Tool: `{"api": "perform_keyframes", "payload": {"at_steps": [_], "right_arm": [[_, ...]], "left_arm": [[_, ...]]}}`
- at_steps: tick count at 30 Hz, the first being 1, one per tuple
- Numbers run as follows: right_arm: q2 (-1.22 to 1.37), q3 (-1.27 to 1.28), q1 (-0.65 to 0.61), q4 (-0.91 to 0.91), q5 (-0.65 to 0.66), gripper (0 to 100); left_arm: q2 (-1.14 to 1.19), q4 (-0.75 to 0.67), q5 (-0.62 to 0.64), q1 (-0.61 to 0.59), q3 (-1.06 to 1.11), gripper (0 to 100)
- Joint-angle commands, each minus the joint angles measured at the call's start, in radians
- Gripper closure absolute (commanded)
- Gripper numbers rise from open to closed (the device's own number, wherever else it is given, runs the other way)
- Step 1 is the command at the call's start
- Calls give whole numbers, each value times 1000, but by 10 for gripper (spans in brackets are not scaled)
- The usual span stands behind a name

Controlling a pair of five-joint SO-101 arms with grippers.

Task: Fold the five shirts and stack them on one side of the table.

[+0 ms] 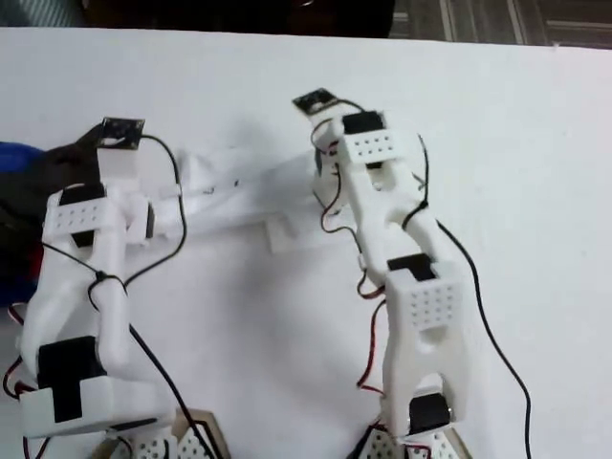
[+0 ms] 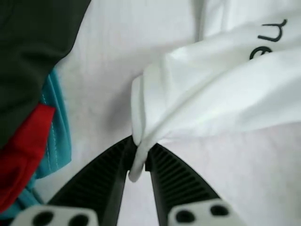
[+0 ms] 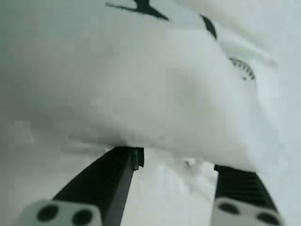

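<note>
Two white arms stand side by side on the white table (image 1: 516, 115), the left arm (image 1: 81, 277) by the table's left edge and the right arm (image 1: 402, 239) near the middle. A crumpled white shirt (image 1: 229, 191) lies stretched on the table between their far ends.

In the left wrist view, the left gripper (image 2: 138, 153) has its black ribbed fingers (image 2: 101, 181) closed together on a folded edge of the white shirt (image 2: 211, 94). A small tuck of cloth pokes out between the tips, and the rest of the shirt spreads away from them. Dark lettering (image 2: 268, 40) runs along one fold of the shirt, but it is cut off at the frame edge and too partial to make out.

Beside this gripper, across a strip of bare table (image 2: 117, 70), is a heap of clothes: a dark garment (image 2: 33, 52), a teal garment (image 2: 56, 136) and a red garment (image 2: 23, 150). In the high view the heap (image 1: 19, 191) sits at the table's left edge.

The right gripper (image 3: 181, 165) has its fingers (image 3: 117, 174) spread wide apart, gripping nothing. A thick roll of the white shirt (image 3: 155, 84) lies across and just over their tips. Fragments of dark print (image 3: 141, 7) show on the cloth but are not legible.
</note>
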Motion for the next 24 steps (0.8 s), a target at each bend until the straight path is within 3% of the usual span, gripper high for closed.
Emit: {"api": "perform_keyframes", "payload": {"at_steps": [1, 4, 8, 16, 24], "right_arm": [[48, -46, 13, -45, -5, 753], [65, -48, 25, -42, -9, 771], [21, -78, 36, -39, -11, 985], [-223, -92, 41, 31, -11, 981], [-426, -87, 39, 209, -3, 981]], "left_arm": [[-12, -14, 3, -12, -12, 976], [-12, -12, 3, -12, -12, 976], [-14, -12, 2, -9, -12, 976], [-14, 54, 5, -6, -81, 976], [-14, 358, 6, -6, -309, 976]]}}
